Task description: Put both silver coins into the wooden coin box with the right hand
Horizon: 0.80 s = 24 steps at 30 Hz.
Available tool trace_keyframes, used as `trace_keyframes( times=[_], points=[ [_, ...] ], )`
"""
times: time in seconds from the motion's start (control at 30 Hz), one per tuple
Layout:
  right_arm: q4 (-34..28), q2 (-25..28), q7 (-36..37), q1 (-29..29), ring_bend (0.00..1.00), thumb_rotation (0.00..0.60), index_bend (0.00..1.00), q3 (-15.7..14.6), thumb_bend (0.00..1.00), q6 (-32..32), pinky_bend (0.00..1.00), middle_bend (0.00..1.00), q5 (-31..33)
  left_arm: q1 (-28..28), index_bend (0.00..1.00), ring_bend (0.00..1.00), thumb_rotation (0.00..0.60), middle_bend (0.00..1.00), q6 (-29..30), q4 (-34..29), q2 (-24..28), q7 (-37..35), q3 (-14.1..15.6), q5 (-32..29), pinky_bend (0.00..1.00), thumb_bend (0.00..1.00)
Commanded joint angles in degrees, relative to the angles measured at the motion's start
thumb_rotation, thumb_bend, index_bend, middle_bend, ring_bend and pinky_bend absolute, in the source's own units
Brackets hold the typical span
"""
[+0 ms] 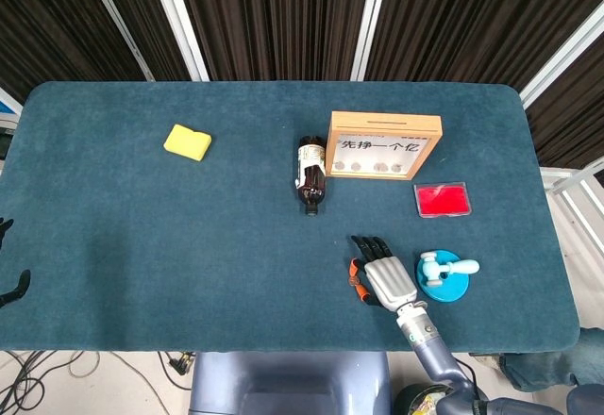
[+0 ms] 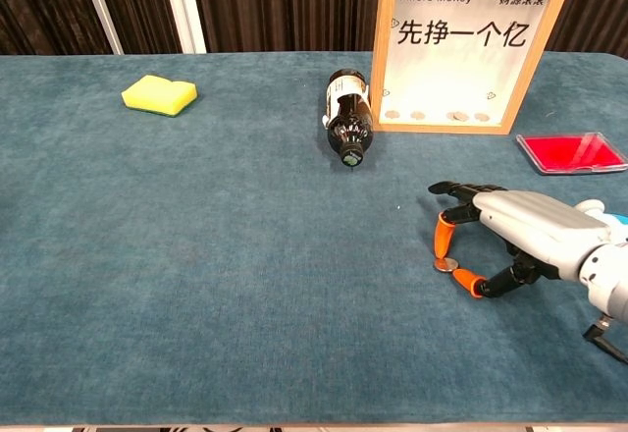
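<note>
A yellow sponge (image 2: pixel 159 94) lies far left, and a brown glass bottle (image 2: pixel 348 122) lies on its side just left of the wooden coin box (image 2: pixel 475 49), which stands upright at the rear. Neither needs to be touched.

One silver coin (image 2: pixel 445 266) lies flat on the cloth between two orange fingertips (image 2: pixel 443 243) of the right hand (image 2: pixel 515 236), which is closing around it but is not yet seen to grip it. A second coin cannot be made out. The pinch should be completed low against the cloth, so that the thin edge is caught before lifting. The slot on the box top is then to be approached.

The red tray (image 2: pixel 571 152) and blue tool (image 1: pixel 445 274) sit further right. The left hand is only just in sight at the far left.
</note>
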Motion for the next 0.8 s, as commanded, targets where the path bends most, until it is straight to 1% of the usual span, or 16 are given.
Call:
trace_keyframes(
  times=[0.03,0.23,0.8],
  points=[
    [-0.11,0.02,0.06,0.02,0.0,0.6,0.46,-0.01,0.47,0.02,0.0,0.0,-0.07,-0.01,0.01,0.0,0.6,0.0,-0.04,-0.01,0.01,-0.02,0.0,-0.02,0.0,0.4],
    [0.06,-0.21,0.04,-0.02,0.0,0.6,0.46,-0.01,0.47,0.03,0.0,0.0,0.1,-0.03,0.01,0.0,0.6,0.0,-0.1,-0.05,0.04,0.07,0.03,-0.04,0.0,0.4],
    [3.18,-2.01,1.37,0.51,0.0,0.6,0.46,1.21,0.47,0.39,0.0,0.0,0.29,-0.01,0.01,0.0,0.6,0.0,-0.17,-0.22,0.12,0.34,0.08,-0.24,0.0,0.4]
  ],
)
